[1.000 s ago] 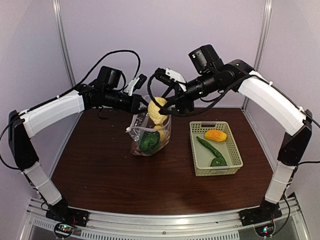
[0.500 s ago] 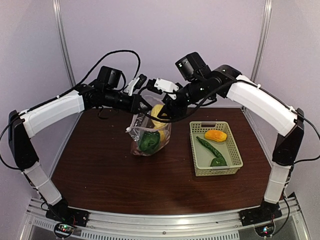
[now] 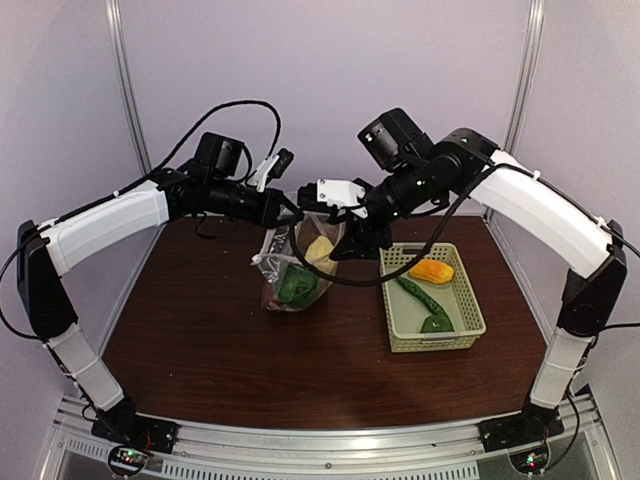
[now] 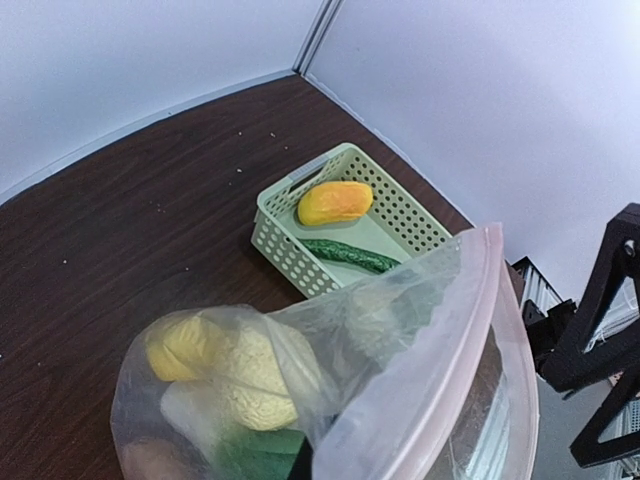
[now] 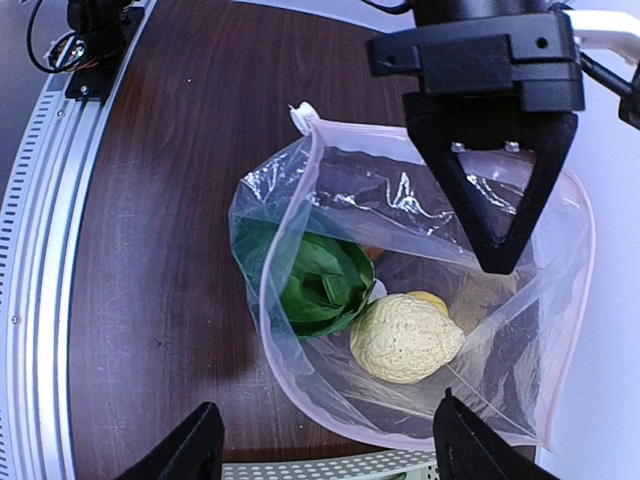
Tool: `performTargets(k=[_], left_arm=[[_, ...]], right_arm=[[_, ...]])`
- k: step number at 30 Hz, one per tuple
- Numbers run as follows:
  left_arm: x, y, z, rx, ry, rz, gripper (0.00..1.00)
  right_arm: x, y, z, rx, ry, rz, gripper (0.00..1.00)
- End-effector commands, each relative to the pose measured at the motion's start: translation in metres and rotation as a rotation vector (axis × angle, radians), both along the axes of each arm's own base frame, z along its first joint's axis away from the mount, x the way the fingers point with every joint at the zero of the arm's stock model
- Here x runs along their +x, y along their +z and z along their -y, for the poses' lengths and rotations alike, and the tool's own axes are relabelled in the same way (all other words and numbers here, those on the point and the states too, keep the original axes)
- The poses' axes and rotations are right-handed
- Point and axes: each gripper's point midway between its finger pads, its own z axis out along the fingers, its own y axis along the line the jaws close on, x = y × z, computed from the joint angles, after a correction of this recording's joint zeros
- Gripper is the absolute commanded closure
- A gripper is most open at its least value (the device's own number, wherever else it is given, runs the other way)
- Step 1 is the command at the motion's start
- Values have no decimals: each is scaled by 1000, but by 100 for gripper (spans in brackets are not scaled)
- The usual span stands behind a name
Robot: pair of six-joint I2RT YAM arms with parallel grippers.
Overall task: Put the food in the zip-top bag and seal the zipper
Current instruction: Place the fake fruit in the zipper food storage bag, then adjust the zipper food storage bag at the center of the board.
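The zip-top bag [image 3: 293, 272] stands on the table with its mouth held up and open. My left gripper [image 3: 284, 209] is shut on the bag's far rim; in the right wrist view its fingers [image 5: 492, 215] meet in a point on that rim. My right gripper [image 5: 330, 452] hangs open and empty over the mouth. Inside the bag lie a bok choy [image 5: 325, 280], a pale lemon [image 5: 405, 340] and a yellow lemon [image 5: 432, 299] behind it. The zipper [image 5: 268, 300] runs round the mouth edge. An orange piece [image 3: 431, 270], a cucumber [image 3: 417, 293] and a green pepper [image 3: 436, 324] lie in the basket.
The pale green lattice basket [image 3: 468, 318] stands right of the bag, close to it. In the left wrist view the bag [image 4: 400, 400] hides my left fingers, and the basket [image 4: 275, 235] shows beyond it. Grey walls close in the back and sides.
My right gripper held the pale lemon above the bag's mouth; it has since opened and the lemon now lies inside the bag. The left gripper has not moved.
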Motion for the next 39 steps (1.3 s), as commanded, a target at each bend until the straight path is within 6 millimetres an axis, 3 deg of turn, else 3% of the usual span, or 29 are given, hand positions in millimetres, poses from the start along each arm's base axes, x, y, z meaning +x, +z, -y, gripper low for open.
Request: performTargets(k=[1,6,9,13,17,20,23,25,28,34,35,37,39], left_arm=[[2,5,4,-32,-11,15,100],[2,4,4,-32,-14,13,100],[2,5,4,-35,-15,12,100],[1,8,3,-37,-14,20,100],[2,11,2,-32,-8,30,100],[14,26,-3,11,35,79,100],[23,65,-23,99,141,128,100],[26,73,-40,171,202,160,100],[43,53,-64,361,293,165,100],[49,42,-58,401,258,153,100],[50,38,-56,406,243,156,100],[45,29,-44,381,182,130,100],[36,23,-31,333,108,93,100]], right_arm=[[-19,-8,-1,-54,97,36,28],[-17,-31,-11,-144,113,92,30],[-13,-45,-14,-205,101,121,38],[-14,-42,-15,-217,111,141,64],[-7,-30,-16,-199,102,199,99],[6,3,-20,-133,49,300,100],[17,60,-22,28,-26,408,100],[14,74,-25,66,-9,396,100],[17,61,-29,38,-11,388,100],[18,24,-28,-14,-23,337,100],[17,21,-27,-16,-26,324,95],[13,20,-23,-15,-35,293,68],[4,23,-11,-26,-20,276,55]])
